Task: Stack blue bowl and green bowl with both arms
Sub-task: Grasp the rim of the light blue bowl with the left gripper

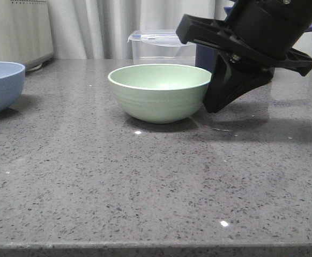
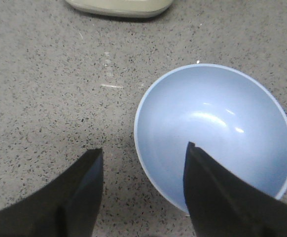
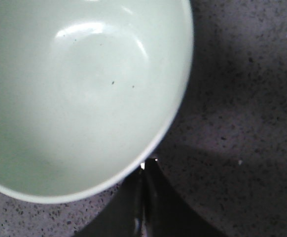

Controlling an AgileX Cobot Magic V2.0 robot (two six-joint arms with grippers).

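The pale mint-green bowl stands upright mid-table and fills the right wrist view. My right gripper is shut with nothing between its fingers. Its tips rest low against the bowl's outer wall on the right side, well below the rim. The pale blue bowl stands at the table's far left and is empty. My left gripper is open above the blue bowl's rim. One finger is over the inside and the other is over the table outside. The left arm is out of the front view.
A clear plastic box with a blue-edged lid stands behind the green bowl, with a dark navy pot beside it. A white appliance sits at the back left; its base shows in the left wrist view. The grey speckled table ends at the front.
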